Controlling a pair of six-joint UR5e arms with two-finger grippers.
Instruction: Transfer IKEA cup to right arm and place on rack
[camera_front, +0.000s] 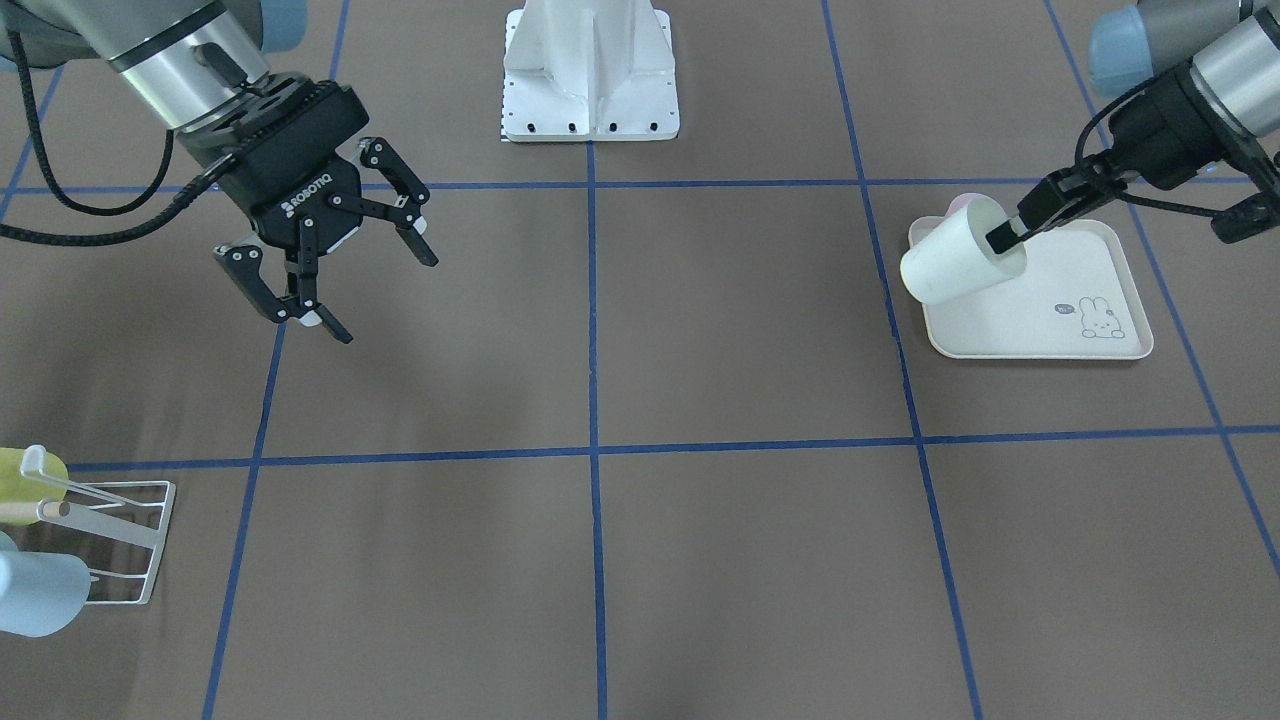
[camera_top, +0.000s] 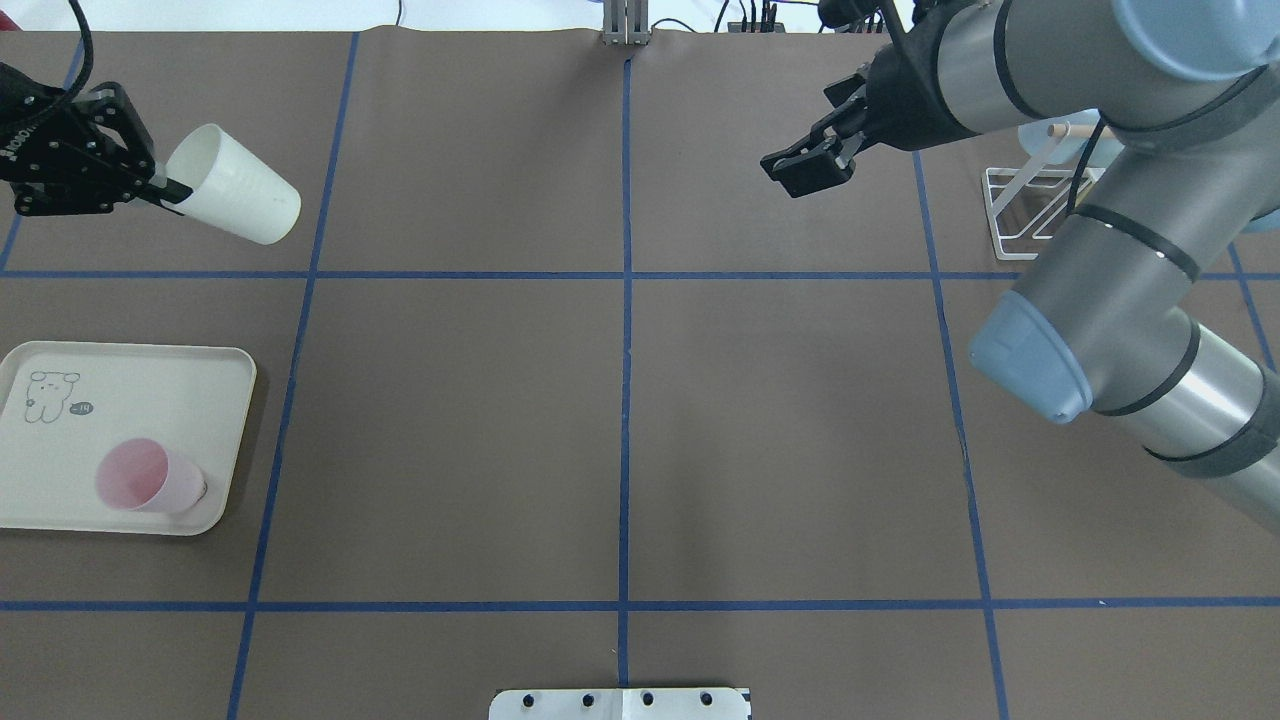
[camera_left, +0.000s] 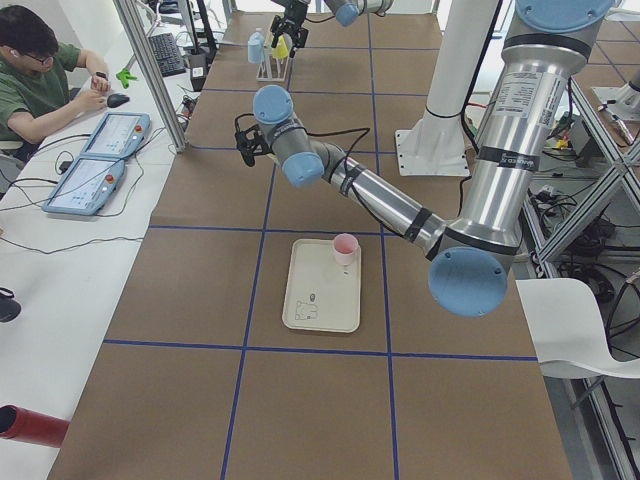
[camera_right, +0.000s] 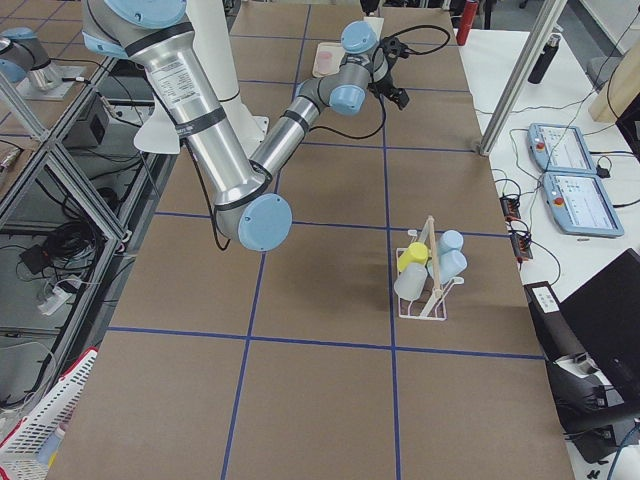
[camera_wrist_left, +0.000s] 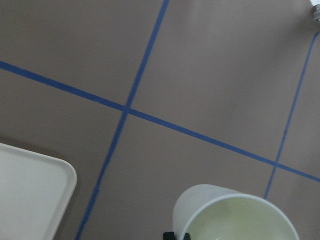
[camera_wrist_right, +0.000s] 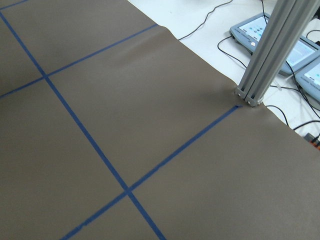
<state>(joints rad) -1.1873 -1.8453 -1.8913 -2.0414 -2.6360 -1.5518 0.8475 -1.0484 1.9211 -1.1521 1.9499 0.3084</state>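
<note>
A white IKEA cup (camera_top: 235, 198) hangs tilted in the air at the table's left side, above the far edge of the cream tray (camera_front: 1040, 315). My left gripper (camera_top: 165, 190) is shut on its rim, one finger inside the mouth (camera_front: 1000, 240). The left wrist view shows the cup (camera_wrist_left: 230, 215) from its open end. My right gripper (camera_front: 380, 290), black with ROBOTIQ lettering, hovers open and empty over the right half, and shows too in the overhead view (camera_top: 805, 170). The white wire rack (camera_front: 120, 545) stands at the far right (camera_top: 1030, 210) and carries a yellow, a light-blue and a pale cup (camera_right: 425, 265).
A pink cup (camera_top: 150, 478) stands upright on the bunny tray (camera_top: 130, 385). The robot's white base plate (camera_front: 590, 100) sits at the near middle edge. An aluminium post (camera_wrist_right: 265, 55) stands at the table's far edge. A person (camera_left: 40, 80) sits by two tablets.
</note>
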